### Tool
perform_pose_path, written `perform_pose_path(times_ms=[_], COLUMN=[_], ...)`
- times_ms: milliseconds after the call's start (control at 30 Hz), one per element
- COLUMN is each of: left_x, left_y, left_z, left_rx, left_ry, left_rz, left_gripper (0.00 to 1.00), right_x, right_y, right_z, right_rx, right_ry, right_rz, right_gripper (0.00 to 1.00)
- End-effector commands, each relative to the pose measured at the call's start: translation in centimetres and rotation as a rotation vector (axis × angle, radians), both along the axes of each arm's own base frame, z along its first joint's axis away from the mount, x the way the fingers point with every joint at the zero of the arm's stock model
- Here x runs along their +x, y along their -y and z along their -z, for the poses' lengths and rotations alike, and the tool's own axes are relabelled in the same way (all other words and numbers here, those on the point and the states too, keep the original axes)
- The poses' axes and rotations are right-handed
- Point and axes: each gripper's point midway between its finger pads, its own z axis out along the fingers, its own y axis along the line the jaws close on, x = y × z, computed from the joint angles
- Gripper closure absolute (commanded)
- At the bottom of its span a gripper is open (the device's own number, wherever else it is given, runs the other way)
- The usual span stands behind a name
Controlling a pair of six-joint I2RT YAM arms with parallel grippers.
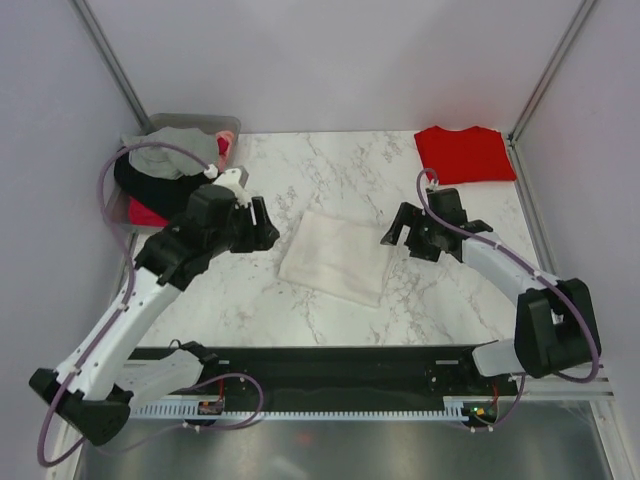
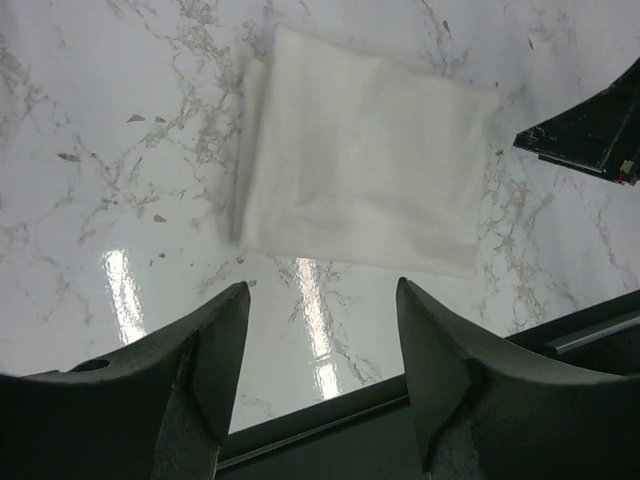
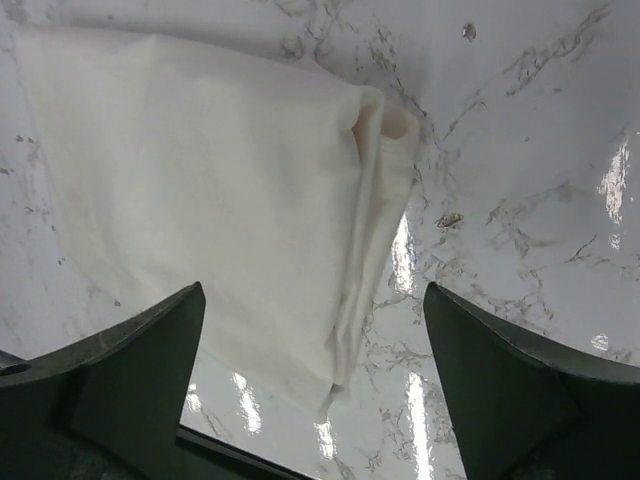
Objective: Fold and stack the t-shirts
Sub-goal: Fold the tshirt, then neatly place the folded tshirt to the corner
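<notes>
The folded cream t-shirt lies flat on the tabletop; the red t-shirt sits beyond its far-right corner, likely as the stack's base. Left claw and right claw flank the cream one, both released, empty

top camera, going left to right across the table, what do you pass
bin of clothes → left gripper → folded cream-white t-shirt → right gripper → folded red t-shirt
</notes>
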Motion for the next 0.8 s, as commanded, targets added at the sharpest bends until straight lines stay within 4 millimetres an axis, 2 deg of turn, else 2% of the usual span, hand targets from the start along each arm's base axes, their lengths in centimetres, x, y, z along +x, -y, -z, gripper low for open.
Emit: perform_pose_path(times_ms=[0, 33, 67, 100, 167, 200, 267, 300, 367, 400, 467, 500, 567, 633, 667, 767], left_x=[-3.1, -3.8, -4.5, -4.9, -5.4, -6.0, -6.4, -6.7, -6.8, -7.0, -6.9, -6.9, -6.7, -6.6, -6.7, -6.7], left_y=[-3.7, -4.4, -5.2, -6.0, -6.9, -7.7, -8.3, -8.7, -9.0, -9.2, -9.2, -9.2, -9.3, -9.3, -9.3, -9.5], left_z=[1.8, 2.3, 1.4, 1.1, 1.3, 0.4, 0.4, -0.1, -0.3, -0.5, -0.3, -0.2, 0.4, 0.6, 0.8, 0.8], left_rx=[0.11, 0.115, 0.093, 0.095, 0.091, 0.07, 0.058, 0.043, 0.027, 0.016, 0.012, 0.013, 0.015, 0.013, 0.013, 0.01], left_ry=[0.008, 0.017, 0.066, 0.097, 0.127, 0.178, 0.213, 0.248, 0.278, 0.295, 0.305, 0.307, 0.304, 0.297, 0.294, 0.299], left_rz=[-0.015, -0.026, -0.042, -0.067, -0.095, -0.119, -0.136, -0.15, -0.165, -0.167, -0.168, -0.172, -0.18, -0.189, -0.189, -0.2], left_gripper=[0.32, 0.3, 0.29, 0.28, 0.24, 0.23, 0.2, 0.19, 0.16, 0.15, 0.15, 0.15, 0.15, 0.15, 0.15, 0.15], right_x=[1.5, 2.2, 2.5, 2.7, 3.3, 3.4, 3.8, 3.8, 4.3, 4.2, 4.5, 4.4, 4.1, 3.5, 3.4, 3.5], right_y=[-0.2, -0.1, 0.2, 0.2, 0.5, 0.6, 0.6, 0.4, 0.1, 0.0, -0.4, -0.5, -0.6, -0.5, -0.4, 0.0], right_z=[0.9, 0.9, 1.3, 2.4, 3.1, 4.2, 5.2, 6.3, 7.0, 7.9, 8.4, 9.0, 9.7, 10.4, 10.3, 9.9], right_rx=[0.001, 0.004, 0.006, 0.003, -0.005, -0.013, -0.007, -0.007, 0.012, 0.019, 0.035, 0.04, 0.048, 0.054, 0.054, 0.042], right_ry=[0.003, 0.01, 0.003, -0.023, -0.029, -0.05, -0.052, -0.075, -0.077, -0.097, -0.095, -0.107, -0.116, -0.125, -0.118, -0.091], right_rz=[-0.05, -0.044, -0.04, -0.04, -0.032, -0.032, -0.034, -0.039, -0.045, -0.046, -0.053, -0.053, -0.052, -0.052, -0.048, -0.045], right_gripper=[0.02, 0.02, 0.02, 0.03, 0.04, 0.04, 0.05, 0.06, 0.08, 0.11, 0.16, 0.24, 0.34, 0.54, 0.66, 0.83])
